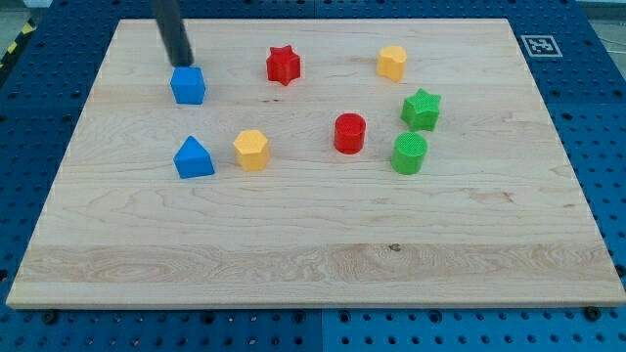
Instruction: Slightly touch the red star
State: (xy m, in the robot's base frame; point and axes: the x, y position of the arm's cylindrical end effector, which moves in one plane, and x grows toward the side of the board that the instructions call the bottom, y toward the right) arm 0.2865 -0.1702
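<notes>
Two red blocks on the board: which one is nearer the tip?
The red star, at the view's top, lies nearer my tip. The red cylinder sits lower and further toward the view's right.

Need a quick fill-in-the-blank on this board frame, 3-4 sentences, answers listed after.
1. My tip sits just above the blue ____, at its upper edge in the view.
2. The red star lies to the view's ____ of my tip.
3. The green star lies directly above the green ____.
4. The yellow block beside the blue triangular block is on that block's ____ in the view.

Missing words: cube; right; cylinder; right
</notes>
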